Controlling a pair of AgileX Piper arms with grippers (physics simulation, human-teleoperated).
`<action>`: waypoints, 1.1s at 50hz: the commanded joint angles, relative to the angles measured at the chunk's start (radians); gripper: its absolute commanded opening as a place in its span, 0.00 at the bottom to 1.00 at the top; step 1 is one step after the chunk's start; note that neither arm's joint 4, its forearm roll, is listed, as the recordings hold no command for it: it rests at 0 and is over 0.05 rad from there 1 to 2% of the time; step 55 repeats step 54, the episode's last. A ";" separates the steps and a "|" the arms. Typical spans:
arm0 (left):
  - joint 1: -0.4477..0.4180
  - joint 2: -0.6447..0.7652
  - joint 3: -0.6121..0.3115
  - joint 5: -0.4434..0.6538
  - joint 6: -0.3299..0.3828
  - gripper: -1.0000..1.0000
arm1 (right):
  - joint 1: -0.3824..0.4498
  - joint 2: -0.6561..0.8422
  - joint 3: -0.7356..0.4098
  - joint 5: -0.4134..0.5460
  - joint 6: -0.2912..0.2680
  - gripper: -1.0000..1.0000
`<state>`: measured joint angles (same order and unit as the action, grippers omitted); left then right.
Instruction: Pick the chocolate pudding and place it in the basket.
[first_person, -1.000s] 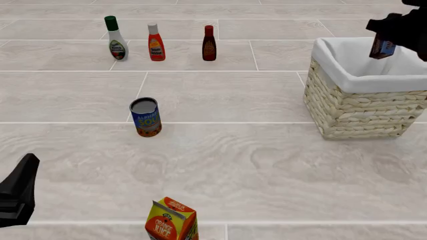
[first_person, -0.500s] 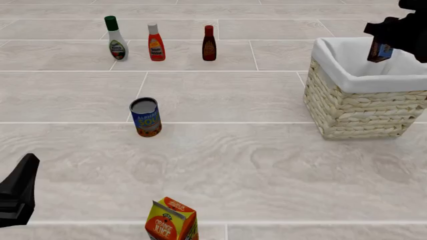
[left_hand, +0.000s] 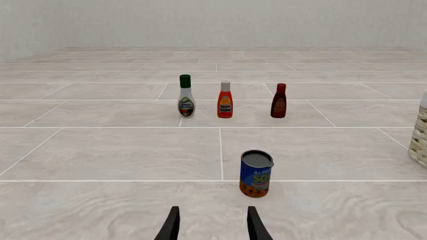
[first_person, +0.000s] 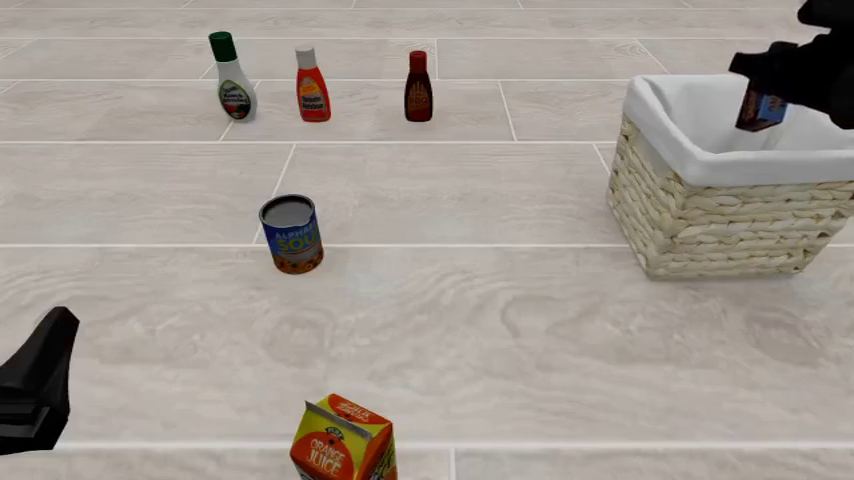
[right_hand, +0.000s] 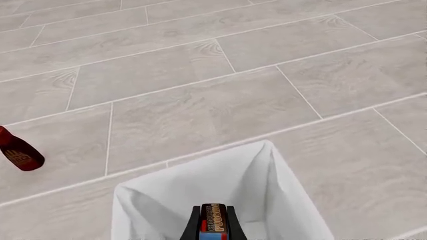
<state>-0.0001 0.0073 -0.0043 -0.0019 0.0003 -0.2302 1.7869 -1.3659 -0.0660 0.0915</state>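
Right gripper (first_person: 770, 92): closed on the chocolate pudding (first_person: 761, 108), held in the air over the basket's open top, at the far right of the front view.
Chocolate pudding: pinched between the two black fingers (right_hand: 194, 229); the right wrist view shows its dark face with red lettering. Box hangs slightly tilted, above the white lining, not resting on anything.
Basket (first_person: 721, 225): pale wicker, white cloth folded over the rim; stands on the table (first_person: 534, 330) at the right side. Only its edge shows in the left wrist view.
Left gripper (left_hand: 213, 225): fingers parted, nothing between them; low over the table at the near left, well apart from every item. In the front view only a dark part of the arm shows at the left edge.
Soup can (first_person: 291, 234): blue label, upright, left of centre, ahead of the left gripper.
Far row: white bottle with green cap (first_person: 232, 77), red-orange bottle with white cap (first_person: 312, 86), dark red bottle (first_person: 418, 87), all upright, side by side but apart.
Orange juice carton (first_person: 343, 440): at the near edge, partly cut off by the frame.
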 joint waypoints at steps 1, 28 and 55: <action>0.000 0.000 0.000 0.000 0.000 1.00 | -0.002 0.003 -0.002 0.004 0.014 0.00; 0.002 -0.002 0.000 -0.001 -0.003 1.00 | 0.004 0.002 -0.008 0.009 0.033 1.00; 0.000 0.000 0.000 0.000 0.000 1.00 | 0.009 -0.029 -0.025 0.032 0.069 1.00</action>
